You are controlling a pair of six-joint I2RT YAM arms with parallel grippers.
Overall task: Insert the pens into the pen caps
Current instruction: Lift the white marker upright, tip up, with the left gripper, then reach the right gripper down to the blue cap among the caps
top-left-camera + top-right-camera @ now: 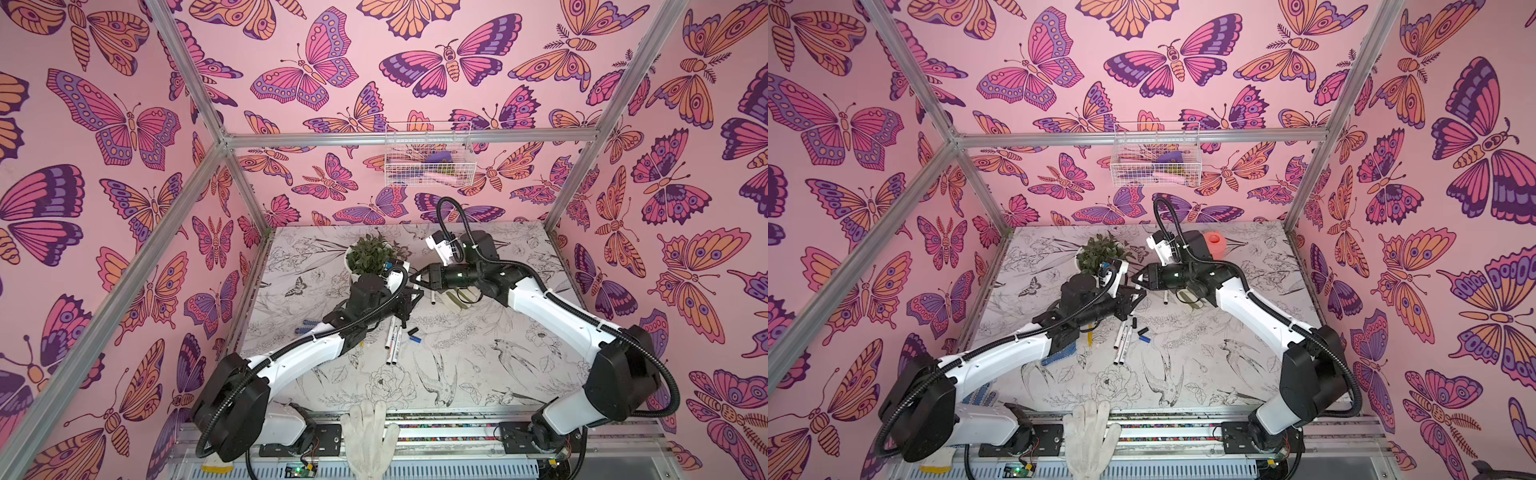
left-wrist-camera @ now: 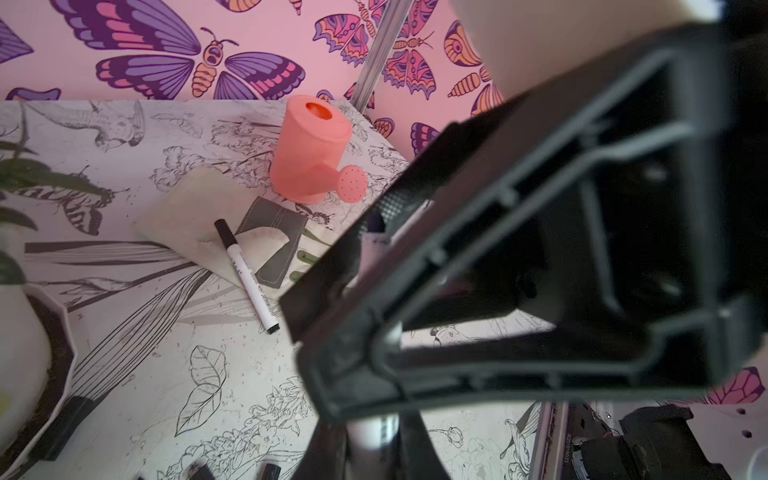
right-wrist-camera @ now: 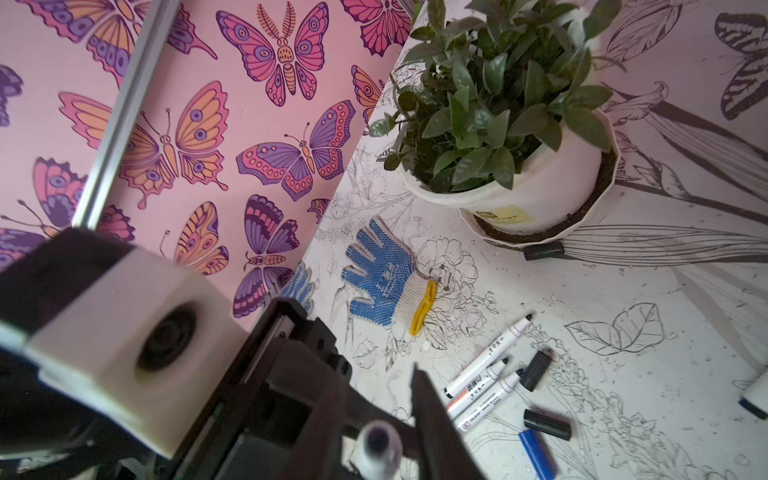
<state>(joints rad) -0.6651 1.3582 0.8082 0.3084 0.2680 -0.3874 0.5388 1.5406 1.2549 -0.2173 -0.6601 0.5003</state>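
My left gripper [image 2: 374,432] is shut on a white pen [image 2: 376,434] held off the table. The pen's far end [image 3: 378,444] sits between the fingers of my right gripper [image 3: 376,374], which stands open with a small gap on each side. Both grippers meet in front of the plant in both top views [image 1: 413,289] [image 1: 1134,289]. Three uncapped pens [image 3: 484,380] lie side by side on the table, with two black pen caps [image 3: 536,370] [image 3: 546,424] and a blue one [image 3: 536,453] beside them. A capped pen [image 2: 245,274] lies apart.
A potted plant [image 3: 498,124] stands at the back, with another black cap [image 3: 542,251] at its saucer. A coral watering can [image 2: 311,153] and a fabric pouch [image 2: 270,237] are at the back right. A blue-dotted glove [image 3: 386,282] lies left, a white glove [image 1: 368,436] over the front edge.
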